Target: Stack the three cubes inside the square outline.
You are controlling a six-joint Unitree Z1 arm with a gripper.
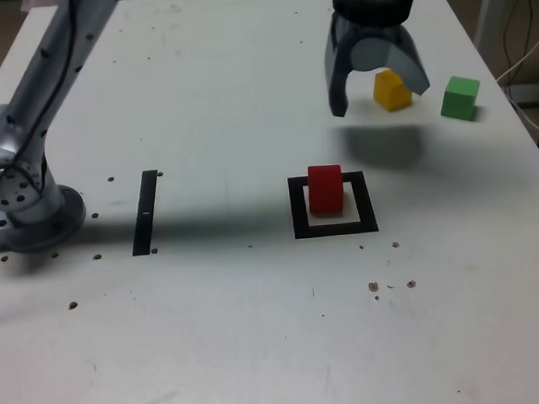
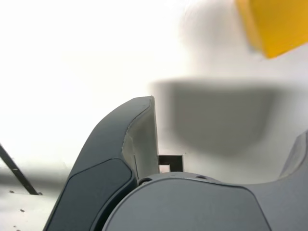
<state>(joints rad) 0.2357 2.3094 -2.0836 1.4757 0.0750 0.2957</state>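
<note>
The red cube (image 1: 325, 188) stands inside the black square outline (image 1: 298, 209) near the table's middle. Farther back, toward the exterior view's right, the yellow cube (image 1: 391, 90) rests on the table, and the green cube (image 1: 460, 97) lies to its right. My gripper (image 1: 379, 94) hangs open above the table, just in front of and over the yellow cube, its jaws spread wide and nothing between them. In the wrist view the yellow cube (image 2: 272, 24) shows beyond the fingers (image 2: 142, 139), and a corner of the outline (image 2: 171, 161) peeks out behind them.
A single straight black tape strip (image 1: 146, 211) lies at the exterior view's left, beside the arm's base (image 1: 19, 196). Small dark specks dot the white table (image 1: 260, 332). The table's right edge runs close behind the green cube.
</note>
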